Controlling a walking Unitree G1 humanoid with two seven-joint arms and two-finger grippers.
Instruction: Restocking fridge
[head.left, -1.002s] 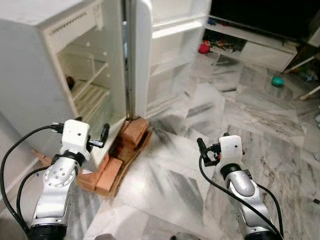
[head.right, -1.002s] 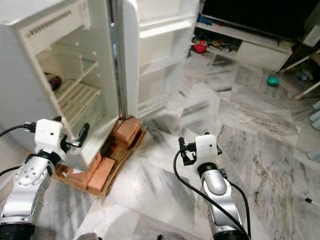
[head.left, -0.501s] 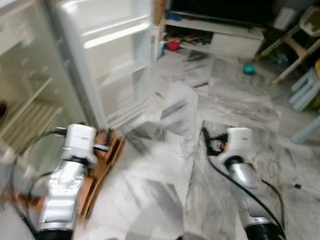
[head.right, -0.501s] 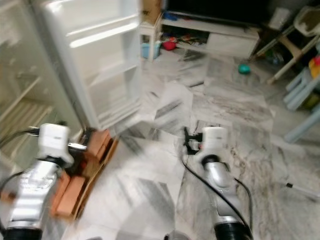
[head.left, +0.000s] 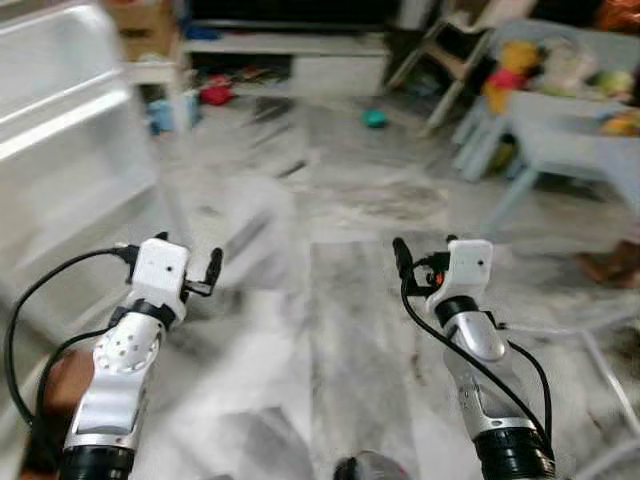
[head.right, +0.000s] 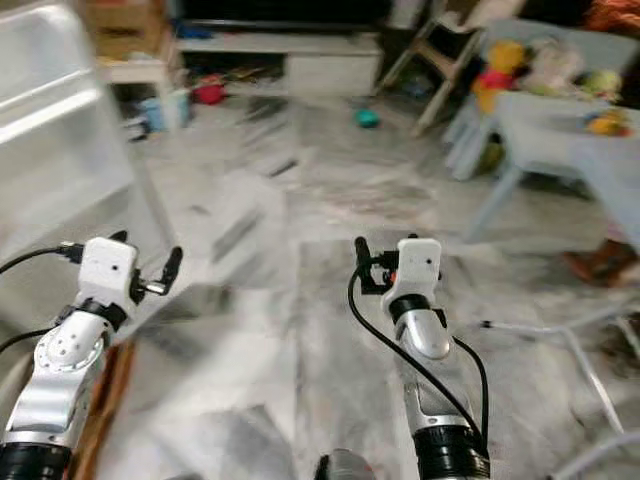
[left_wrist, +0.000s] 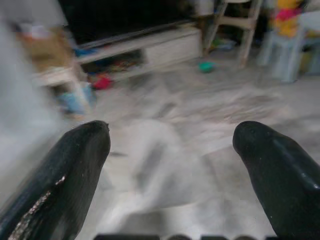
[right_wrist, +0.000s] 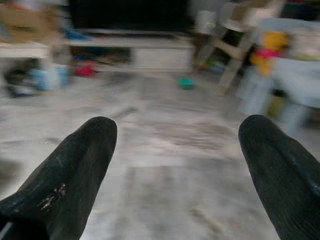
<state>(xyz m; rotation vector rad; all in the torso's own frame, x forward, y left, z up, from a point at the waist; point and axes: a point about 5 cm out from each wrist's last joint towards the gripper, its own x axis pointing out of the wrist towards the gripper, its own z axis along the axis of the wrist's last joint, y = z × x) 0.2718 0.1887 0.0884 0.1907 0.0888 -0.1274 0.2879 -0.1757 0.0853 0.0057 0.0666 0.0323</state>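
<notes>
The white fridge door stands open at the far left edge of the blurred eye views, its shelves bare. My left gripper is held out at waist height over the marble floor, to the right of the door. In the left wrist view it is open with nothing between its fingers. My right gripper is held out level with it over the floor, and in the right wrist view it is open and holds nothing.
A grey table with yellow and red items on it stands at the right. A low TV stand, a wooden stool, a green bowl and red clutter lie ahead. A white tube frame lies on the floor at the right.
The camera has swung to the right: the fridge interior and bricks have slid out at the left, the grey table has come in at the right. Both grippers keep their pose, open.
</notes>
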